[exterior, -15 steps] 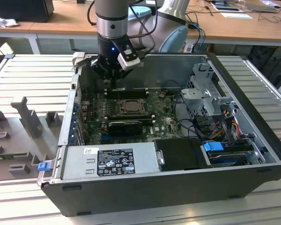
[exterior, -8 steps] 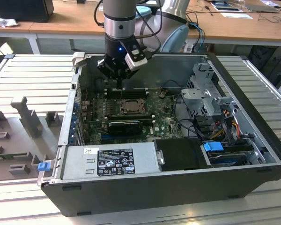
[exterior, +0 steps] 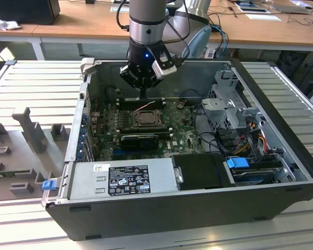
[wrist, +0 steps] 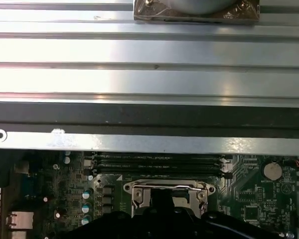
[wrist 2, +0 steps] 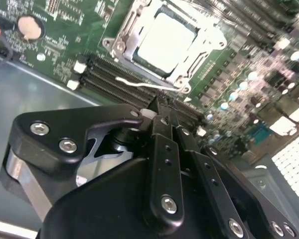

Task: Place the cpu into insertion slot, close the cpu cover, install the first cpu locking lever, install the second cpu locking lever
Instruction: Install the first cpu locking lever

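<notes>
The cpu (wrist 2: 164, 42), a pale silvery square, lies in the insertion slot (exterior: 145, 119) on the green motherboard. The cpu cover (wrist 2: 123, 36), a silvery frame with a square window, lies down around the chip. A thin wire locking lever (wrist 2: 134, 82) runs along the socket's edge beside the black memory slots and looks raised in the exterior view as the lever (exterior: 147, 106). My gripper (exterior: 142, 95) hangs just behind the socket, over the memory slots. Its black fingers (wrist 2: 162, 134) are pressed together, with the tips close to the lever. I see nothing held between them.
The open computer case (exterior: 281, 135) walls in the board. A drive cage and cable bundle (exterior: 229, 112) stand at the exterior view's right, and the power supply (exterior: 128, 179) at the front. A coin battery (wrist 2: 30, 27) sits on the board. Ribbed metal table (wrist: 149, 50) surrounds the case.
</notes>
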Action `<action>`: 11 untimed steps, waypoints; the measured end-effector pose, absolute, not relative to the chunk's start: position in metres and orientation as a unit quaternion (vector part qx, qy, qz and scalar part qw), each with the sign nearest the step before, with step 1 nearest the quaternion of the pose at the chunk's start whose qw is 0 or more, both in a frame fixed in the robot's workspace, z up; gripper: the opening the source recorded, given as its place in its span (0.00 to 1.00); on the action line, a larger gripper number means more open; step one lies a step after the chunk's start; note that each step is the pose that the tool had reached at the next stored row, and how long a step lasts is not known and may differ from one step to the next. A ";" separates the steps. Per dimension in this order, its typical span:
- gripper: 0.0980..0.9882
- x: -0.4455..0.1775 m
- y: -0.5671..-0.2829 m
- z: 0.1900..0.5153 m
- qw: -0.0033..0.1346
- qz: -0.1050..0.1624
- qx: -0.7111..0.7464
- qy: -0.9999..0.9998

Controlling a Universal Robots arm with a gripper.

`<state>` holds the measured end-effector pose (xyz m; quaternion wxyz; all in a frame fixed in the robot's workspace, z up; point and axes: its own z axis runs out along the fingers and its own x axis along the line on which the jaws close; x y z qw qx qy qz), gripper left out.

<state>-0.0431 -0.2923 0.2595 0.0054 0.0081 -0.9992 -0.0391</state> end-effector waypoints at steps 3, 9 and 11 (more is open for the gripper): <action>0.01 -0.043 -0.293 0.256 0.005 -0.044 0.006 -0.999; 0.01 -0.040 -0.293 0.247 0.005 -0.058 0.002 -0.998; 0.01 -0.039 -0.293 0.242 0.005 -0.059 0.002 -0.998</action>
